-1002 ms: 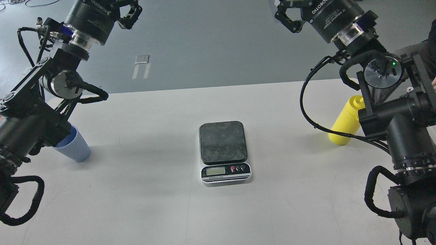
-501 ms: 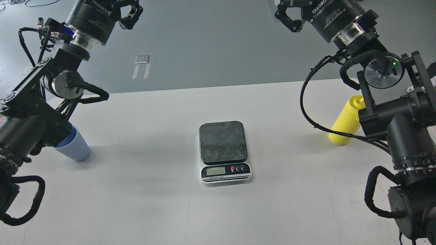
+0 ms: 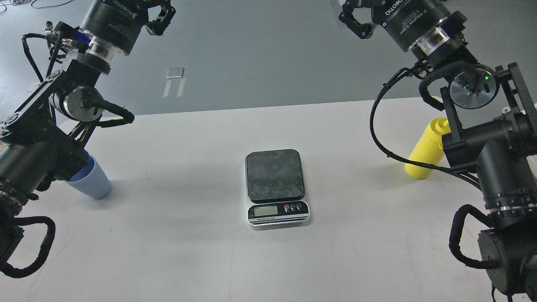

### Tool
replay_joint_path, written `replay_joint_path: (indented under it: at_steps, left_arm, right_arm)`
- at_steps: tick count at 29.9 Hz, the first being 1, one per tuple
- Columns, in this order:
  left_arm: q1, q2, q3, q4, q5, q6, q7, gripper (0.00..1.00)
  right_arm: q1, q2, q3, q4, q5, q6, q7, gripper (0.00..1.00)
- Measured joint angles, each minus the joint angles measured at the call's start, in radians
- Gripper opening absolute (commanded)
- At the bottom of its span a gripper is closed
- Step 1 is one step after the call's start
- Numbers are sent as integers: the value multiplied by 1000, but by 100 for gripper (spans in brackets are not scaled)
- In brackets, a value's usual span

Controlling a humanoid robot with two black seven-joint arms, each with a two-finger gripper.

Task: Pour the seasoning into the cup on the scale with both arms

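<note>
The scale (image 3: 275, 187) sits at the table's middle, its dark plate bare and its silver display front facing me. The light blue cup (image 3: 93, 181) stands at the left, partly hidden behind my left arm. The yellow seasoning bottle (image 3: 426, 150) stands at the right, partly hidden behind my right arm and crossed by a cable. My left gripper (image 3: 157, 14) is high at the top left, far above the cup. My right gripper (image 3: 355, 20) is high at the top right, above and left of the bottle. The top edge cuts off both sets of fingers; I see nothing held.
The white table (image 3: 209, 260) ends in a far edge beyond the scale. Grey floor lies behind it, with a small pale marker (image 3: 175, 73). Black looped cables hang from both arms at the left and right sides.
Both grippers have stayed in place near the top edge. The cup, bottle and scale have not moved.
</note>
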Motion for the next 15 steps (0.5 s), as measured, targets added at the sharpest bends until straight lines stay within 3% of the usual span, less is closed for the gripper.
replay_joint_path:
  at_steps: [15]
  left_arm:
    - [0,-1,3,0,0,-1,0,98]
  right_arm:
    - [-3,1,0,0,0,0,0,100]
